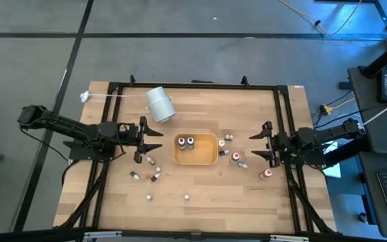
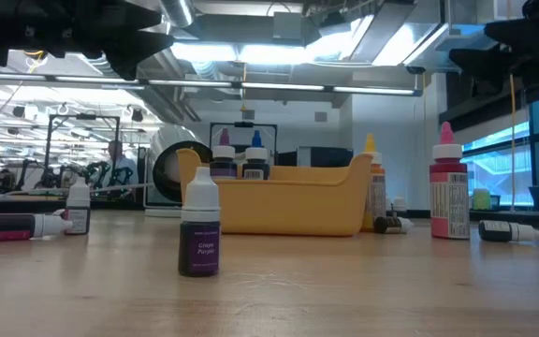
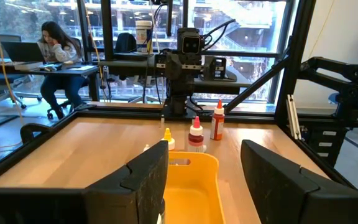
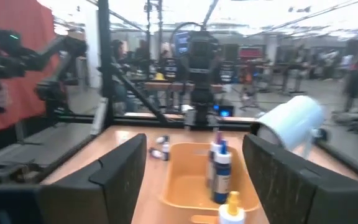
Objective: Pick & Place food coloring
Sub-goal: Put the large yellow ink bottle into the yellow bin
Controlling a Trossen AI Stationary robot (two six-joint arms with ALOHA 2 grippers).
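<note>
While both arms hang off the bench (image 1: 200,208) with nothing in them, you've got a clean choice of target. Start with the big picture: the orange tray (image 1: 196,160) sits mid-bench with two bottles (image 1: 186,142) already standing inside, and the white cylinder (image 1: 160,104) lies tipped over behind it, out of your way. Your left pincer (image 1: 154,139) is spread about halfway, just left of the tray; your right pincer (image 1: 257,145) is spread too, just right of it. The loose food coloring is scattered on both sides: a cluster near the right pincer, including a red bottle (image 1: 236,158) close by, and several lying flat near the left, like the one at (image 1: 151,160). I'd judge the upright ones easier. Come down straight, straddle the cap, close gently; these little bottles will likely tip or roll if nudged.
</note>
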